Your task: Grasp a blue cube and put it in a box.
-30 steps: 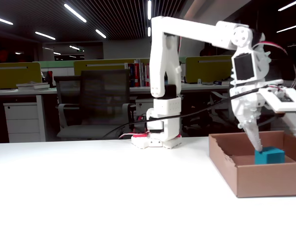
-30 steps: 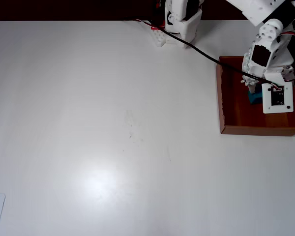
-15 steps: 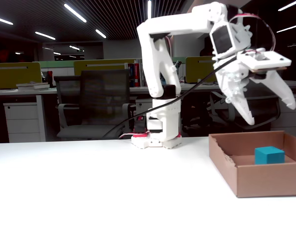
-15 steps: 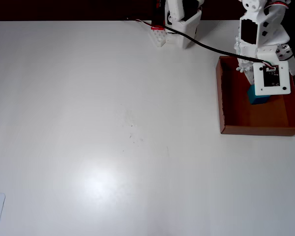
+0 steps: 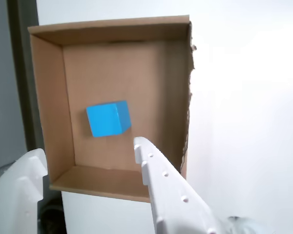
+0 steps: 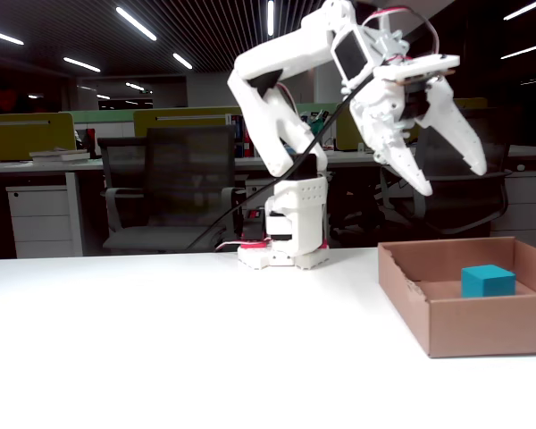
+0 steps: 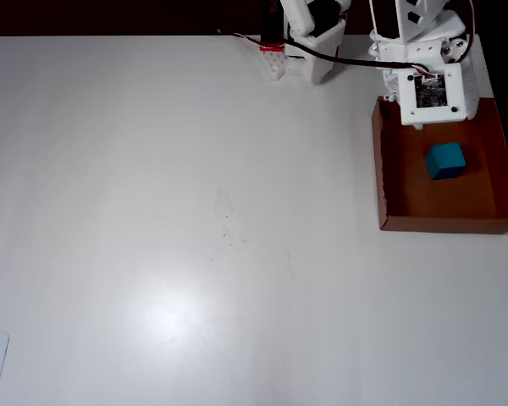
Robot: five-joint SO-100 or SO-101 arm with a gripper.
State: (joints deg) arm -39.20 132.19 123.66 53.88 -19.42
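Lifted well clear now: a second ago the gripper [image 6: 447, 179] stood down inside the box [image 6: 482, 329] with a finger beside the cube [image 6: 488, 281]; half a second ago it had risen above the rim, and at this moment it hangs high over the box's near end, swung back toward the arm's base. Fingers spread wide apart, nothing between them; the wrist view shows both white fingers [image 5: 156, 170] framing the box from above, empty. Cube sits alone on the box floor, roughly central, touching no wall, resting flat in the overhead view [image 7: 445, 161]. Box unmoved on the white table [image 7: 195, 211], by its right edge in that view. Placement looks finished; what is left, by my reading, is only the retreat. To do that well: keep the fingers open, carry on up and back along the same arc, and keep the cable [image 6: 277, 192] from snagging the torn cardboard edge.
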